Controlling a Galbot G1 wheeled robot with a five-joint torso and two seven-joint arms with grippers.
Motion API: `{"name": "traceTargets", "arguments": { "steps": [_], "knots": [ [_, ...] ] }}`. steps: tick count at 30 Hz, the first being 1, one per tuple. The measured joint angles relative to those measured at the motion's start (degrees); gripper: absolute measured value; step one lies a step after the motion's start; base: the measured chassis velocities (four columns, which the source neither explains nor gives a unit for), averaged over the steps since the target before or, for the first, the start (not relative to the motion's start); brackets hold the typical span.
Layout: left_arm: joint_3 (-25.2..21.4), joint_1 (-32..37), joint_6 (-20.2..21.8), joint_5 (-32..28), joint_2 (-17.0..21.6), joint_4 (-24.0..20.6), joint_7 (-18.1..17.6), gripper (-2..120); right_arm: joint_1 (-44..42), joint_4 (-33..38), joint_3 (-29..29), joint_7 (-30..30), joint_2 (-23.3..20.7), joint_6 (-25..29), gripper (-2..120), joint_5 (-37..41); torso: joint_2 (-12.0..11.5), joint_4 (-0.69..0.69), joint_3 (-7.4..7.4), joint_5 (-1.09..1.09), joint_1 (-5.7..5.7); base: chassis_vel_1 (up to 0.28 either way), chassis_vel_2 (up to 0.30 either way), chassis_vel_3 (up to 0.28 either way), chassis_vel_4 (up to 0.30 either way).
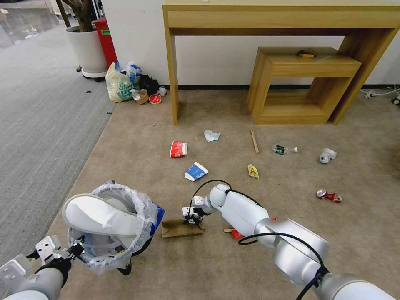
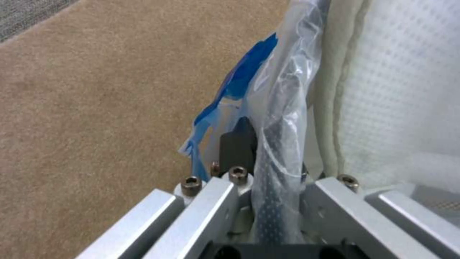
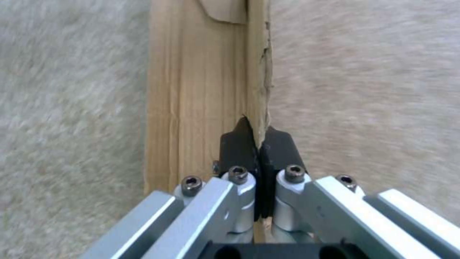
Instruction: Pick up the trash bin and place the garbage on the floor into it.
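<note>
Cardboard (image 1: 182,228) on floor (image 1: 291,175) at 6 o'clock, edge pinched betw. clenched right gripper (image 1: 192,219) pads; judged light, stiff, bendy. Trash bin (image 1: 125,216) at 7 o'clock, rim clamped by left gripper (image 1: 77,250).

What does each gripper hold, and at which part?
Left gripper holds the trash bin by its rim. Right gripper pinches the cardboard at its edge.

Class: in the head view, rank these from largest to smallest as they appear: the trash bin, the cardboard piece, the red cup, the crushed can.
1. trash bin, though it is nearest the camera
2. cardboard piece
3. red cup and crushed can: too alike to rank
</note>
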Motion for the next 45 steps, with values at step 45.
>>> {"name": "traceTargets", "arguments": {
  "steps": [45],
  "knots": [
    [11.8,-3.6,0.0,1.1,6.9,1.2,-9.0,0,-9.7,61.6,-3.0,17.8,-10.7,-14.7,0,42.3,0.0,-0.01,0.0,-0.01,0.0,0.0,0.0,0.0,0.0]
  ]
}}
